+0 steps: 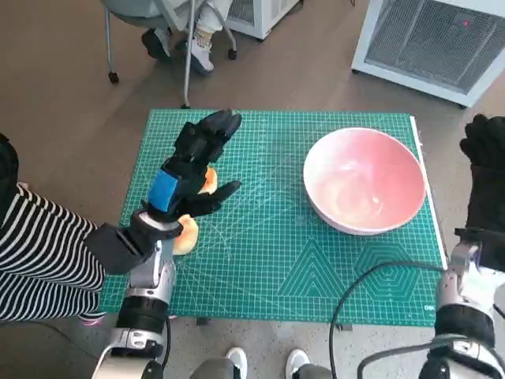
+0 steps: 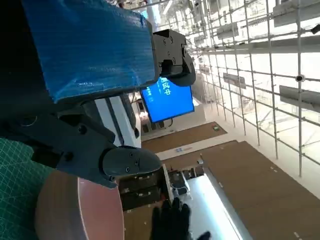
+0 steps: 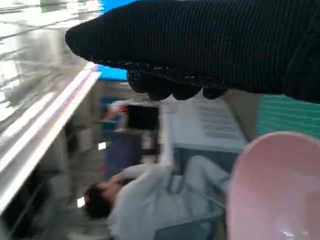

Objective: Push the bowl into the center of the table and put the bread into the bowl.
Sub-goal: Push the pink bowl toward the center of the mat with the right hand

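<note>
Bowl: the pink bowl [image 1: 364, 181] sits empty at the right side of the green mat [image 1: 316, 268], close to the mat's right edge, not yet in the middle
Bread: the bread [image 1: 189, 229] lies at the left of the mat, mostly hidden under the left hand; a pale orange part shows near the wrist and another by the thumb
Left hand: the left hand [image 1: 192, 170] is spread wide over the bread with fingers pointing to the far side; I cannot tell whether it touches the bread, and it does not appear to hold it
Right hand: the right hand [image 1: 486, 178] is raised just beyond the mat's right edge, beside the bowl and apart from its rim; its fingers hardly show, so I cannot tell how wide they stand
Step in hand: by my reading, the push on the bowl comes first
How to do it well: bring the right hand low against the bowl's right wall, below the rim, and push slowly leftward so the bowl slides and does not tip; stop short of the bread, leaving room for the left hand to lift it
Risk: a high push on the rim could tilt the bowl
</note>
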